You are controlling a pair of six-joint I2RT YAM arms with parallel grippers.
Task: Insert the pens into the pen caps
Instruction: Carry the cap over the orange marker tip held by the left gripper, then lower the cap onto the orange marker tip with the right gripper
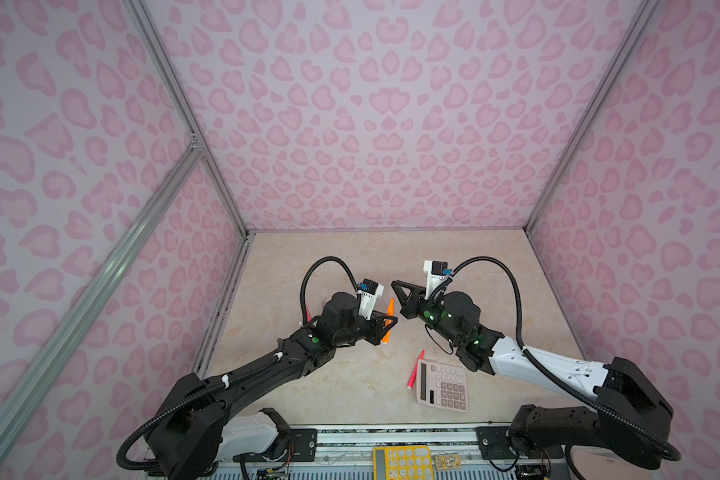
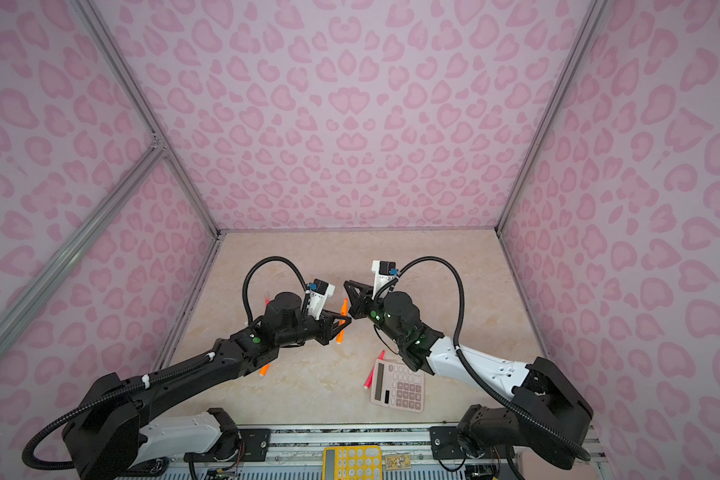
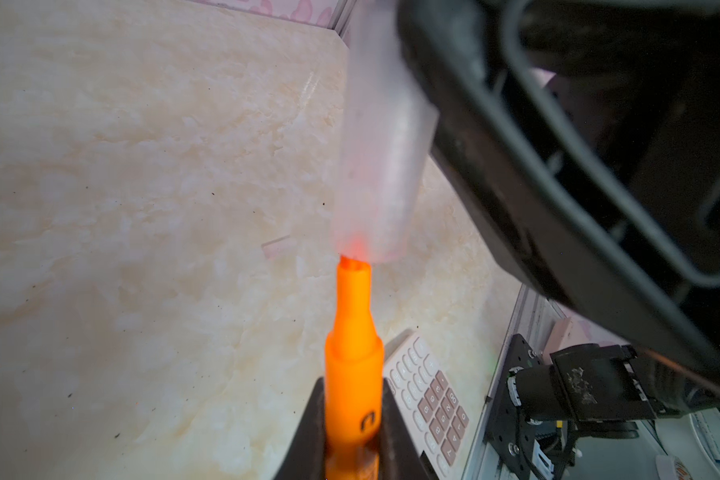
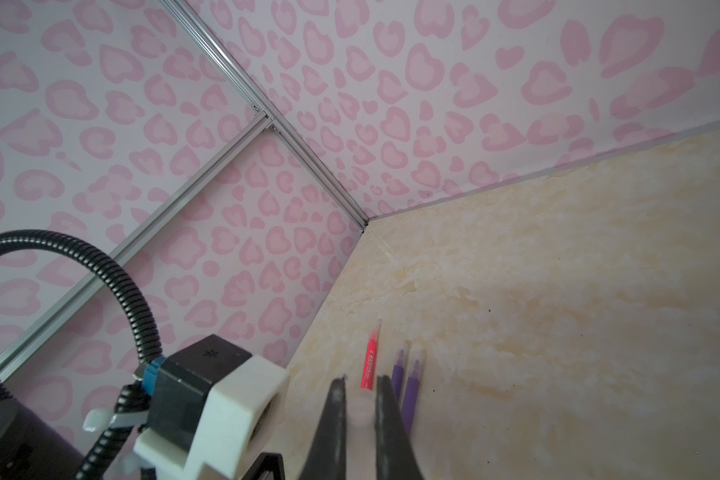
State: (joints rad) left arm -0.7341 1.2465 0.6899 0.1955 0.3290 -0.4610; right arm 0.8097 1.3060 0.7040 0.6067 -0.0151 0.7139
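Note:
My left gripper [image 1: 387, 322] [image 3: 352, 399] is shut on an orange pen [image 3: 353, 374] [image 1: 389, 313], tip pointing away. My right gripper [image 1: 393, 285] [image 4: 360, 395] is shut on a clear pen cap [image 3: 381, 145] [image 4: 360, 409]. In the left wrist view the pen's tip meets the cap's open mouth, with an orange glow just inside. A pink-red pen [image 1: 414, 370] lies beside the pink calculator. Another orange pen [image 2: 265, 369] shows under the left arm. A red pen [image 4: 370, 361] and two purple pens [image 4: 398, 370] lie near the left wall. A loose cap [image 3: 277, 246] lies on the table.
A pink calculator [image 1: 443, 386] [image 3: 429, 399] lies front right of centre on the beige table [image 1: 391, 249]. A yellow calculator [image 1: 402, 461] sits on the front rail. Pink patterned walls close in the left, back and right sides.

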